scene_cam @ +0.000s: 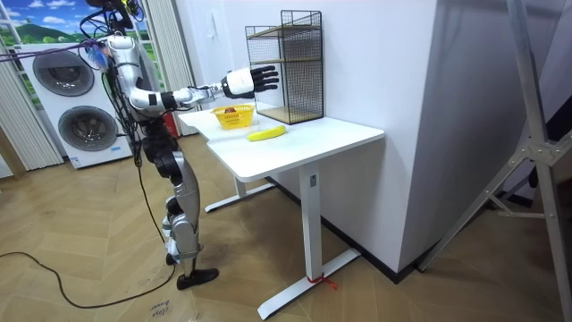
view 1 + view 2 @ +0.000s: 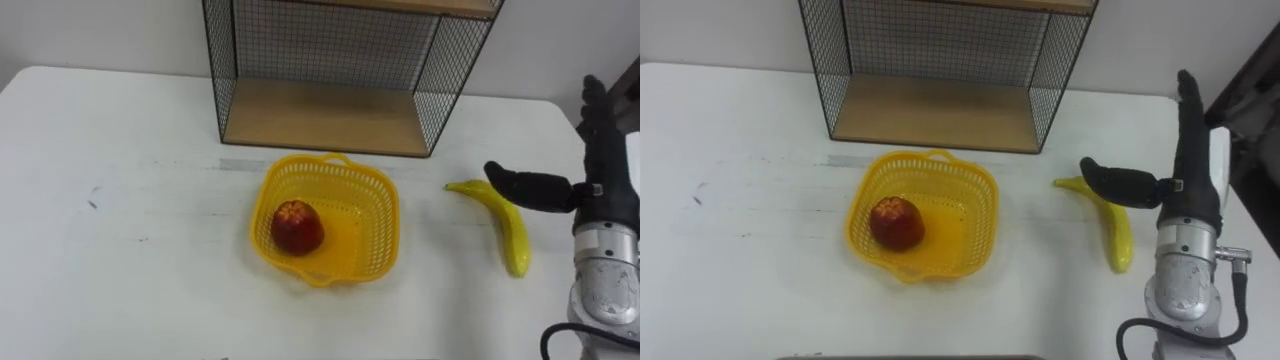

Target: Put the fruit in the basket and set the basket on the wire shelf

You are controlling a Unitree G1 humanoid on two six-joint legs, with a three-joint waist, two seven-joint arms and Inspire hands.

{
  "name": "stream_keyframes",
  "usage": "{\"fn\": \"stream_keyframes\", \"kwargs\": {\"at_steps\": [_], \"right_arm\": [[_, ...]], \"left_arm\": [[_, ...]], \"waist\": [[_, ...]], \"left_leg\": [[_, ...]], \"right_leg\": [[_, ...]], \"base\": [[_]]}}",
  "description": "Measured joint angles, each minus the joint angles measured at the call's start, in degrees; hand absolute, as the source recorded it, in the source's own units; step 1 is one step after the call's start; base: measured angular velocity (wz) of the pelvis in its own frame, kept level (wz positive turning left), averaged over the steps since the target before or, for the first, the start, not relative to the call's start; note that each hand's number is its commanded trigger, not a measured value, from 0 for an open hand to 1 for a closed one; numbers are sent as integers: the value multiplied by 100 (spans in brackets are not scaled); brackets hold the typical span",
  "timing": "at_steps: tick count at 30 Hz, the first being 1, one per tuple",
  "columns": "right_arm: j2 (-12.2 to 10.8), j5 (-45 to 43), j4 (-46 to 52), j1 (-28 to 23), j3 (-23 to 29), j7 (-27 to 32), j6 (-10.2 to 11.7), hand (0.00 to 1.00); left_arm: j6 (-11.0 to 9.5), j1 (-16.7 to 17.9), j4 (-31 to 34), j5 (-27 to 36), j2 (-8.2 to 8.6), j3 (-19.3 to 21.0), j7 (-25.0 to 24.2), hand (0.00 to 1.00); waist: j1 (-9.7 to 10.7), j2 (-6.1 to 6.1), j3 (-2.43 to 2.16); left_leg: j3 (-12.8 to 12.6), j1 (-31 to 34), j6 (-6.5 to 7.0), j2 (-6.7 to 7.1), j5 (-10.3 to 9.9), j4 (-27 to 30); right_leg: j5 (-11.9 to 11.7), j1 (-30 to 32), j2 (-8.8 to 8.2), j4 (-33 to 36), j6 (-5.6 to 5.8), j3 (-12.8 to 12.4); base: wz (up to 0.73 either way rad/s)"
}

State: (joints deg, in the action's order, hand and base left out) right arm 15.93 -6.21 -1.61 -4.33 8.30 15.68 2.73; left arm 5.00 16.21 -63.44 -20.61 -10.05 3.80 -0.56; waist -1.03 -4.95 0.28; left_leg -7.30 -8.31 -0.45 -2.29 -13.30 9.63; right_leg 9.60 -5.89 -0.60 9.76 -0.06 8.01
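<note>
**One fruit in, banana not yet picked**

The yellow basket (image 2: 862,195) is set mid-counter (image 2: 740,200), just in front of the wire shelf (image 2: 930,120). That placement should keep the later lift onto the shelf short. A red fruit (image 2: 897,223), probably an apple though the detail is poor, is lying inside the basket toward its left wall.

The banana (image 2: 1118,235) is lying on the counter to the right of the basket, apart from it. The right robot hand (image 2: 1195,185) is held just right of the banana. Its fingers are straight, its thumb is spread across the banana's far end, and nothing is grasped. In the room view it is seen raised above the counter, so this is read as a pre-grasp pose.

Next, the banana is to be grasped and placed in the basket.
</note>
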Motion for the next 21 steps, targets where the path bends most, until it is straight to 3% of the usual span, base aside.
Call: {"fn": "stream_keyframes", "kwargs": {"at_steps": [4,11,21], "right_arm": [[284,3,-357,136,-3,84,-90,0],[288,-87,-936,369,-12,11,-252,0],[296,-39,-1372,636,-18,-439,-431,0]], "left_arm": [[70,-9,83,-2,-12,-2,-2,0],[223,213,415,-11,-11,55,-18,0],[272,209,619,-11,-12,139,-43,0]], "waist": [[-100,-21,6],[-109,-31,-5],[-115,-17,-6]], "left_leg": [[26,-7,0,0,0,0],[34,-13,0,-1,0,7],[69,13,0,-1,0,21]], "right_leg": [[0,-3,-2,3,0,9],[0,-16,-3,7,0,16],[0,-1,-5,1,0,38]], "base": [[0],[0],[0]]}}
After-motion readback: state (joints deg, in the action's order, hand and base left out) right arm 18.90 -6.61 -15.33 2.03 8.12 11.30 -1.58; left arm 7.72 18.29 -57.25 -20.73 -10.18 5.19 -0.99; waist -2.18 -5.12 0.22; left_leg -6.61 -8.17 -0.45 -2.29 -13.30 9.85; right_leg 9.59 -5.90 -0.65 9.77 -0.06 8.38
